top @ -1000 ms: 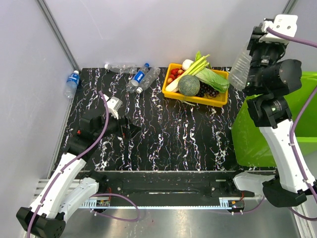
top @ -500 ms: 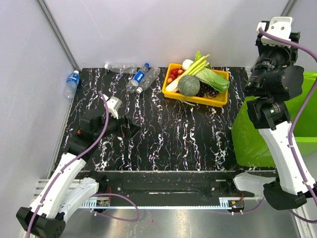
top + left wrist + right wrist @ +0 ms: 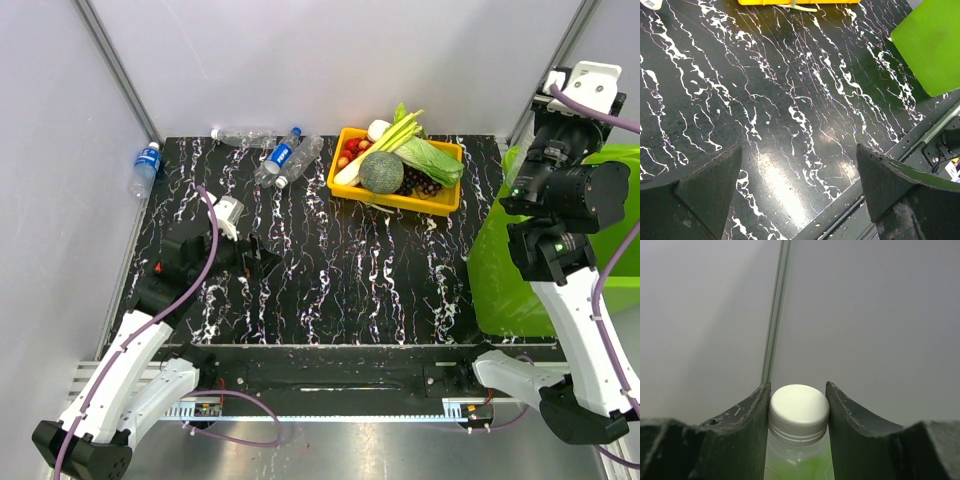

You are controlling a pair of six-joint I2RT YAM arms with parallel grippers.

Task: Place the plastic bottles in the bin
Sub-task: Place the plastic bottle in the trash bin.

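My right gripper (image 3: pixel 798 386) is shut on the white cap of a clear plastic bottle (image 3: pixel 800 460), whose body shows green behind it. In the top view the right arm (image 3: pixel 565 190) is raised over the lime-green bin (image 3: pixel 500 270) at the table's right, and the held bottle is hidden behind it. A bottle with a blue label lies at the back of the table beside two clear ones (image 3: pixel 240 135). Another bottle (image 3: pixel 146 165) lies past the left edge. My left gripper (image 3: pixel 797 165) hangs open over bare tabletop, nothing between its fingers.
A yellow tray (image 3: pixel 395 200) of vegetables and fruit stands at the back centre, between the loose bottles and the bin. A corner of the bin (image 3: pixel 935 45) shows in the left wrist view. Grey walls close the back and sides.
The right arm has swung to the right with the bottle, from beside the table's right edge to over the bin. The bottle no longer shows from above. The left arm has stayed put.
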